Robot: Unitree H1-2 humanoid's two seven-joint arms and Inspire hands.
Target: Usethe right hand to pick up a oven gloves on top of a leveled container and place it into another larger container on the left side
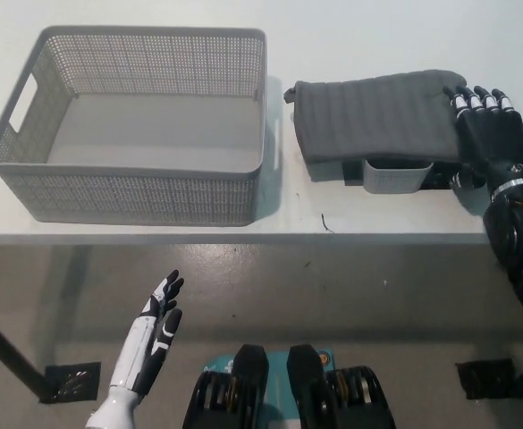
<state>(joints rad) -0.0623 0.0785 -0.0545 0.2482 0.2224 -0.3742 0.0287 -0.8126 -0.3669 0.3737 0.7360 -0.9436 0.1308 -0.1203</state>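
Note:
A dark grey oven glove (373, 119) lies flat on a small grey container (397, 175) on the right part of the white table (154, 234). My black right hand (486, 132) rests on the glove's right end, fingers apart and laid over the fabric, with no clear hold on it. The large grey mesh basket (254, 98) stands to the left of the glove with nothing inside. My white left hand (156, 323) hangs open below the table's front edge at the lower left.
A black base (331, 170) shows under the small container. The table's front edge runs across the picture's middle, with grey floor below it. A dark table foot (69, 382) sits at the lower left and another (487, 377) at the lower right.

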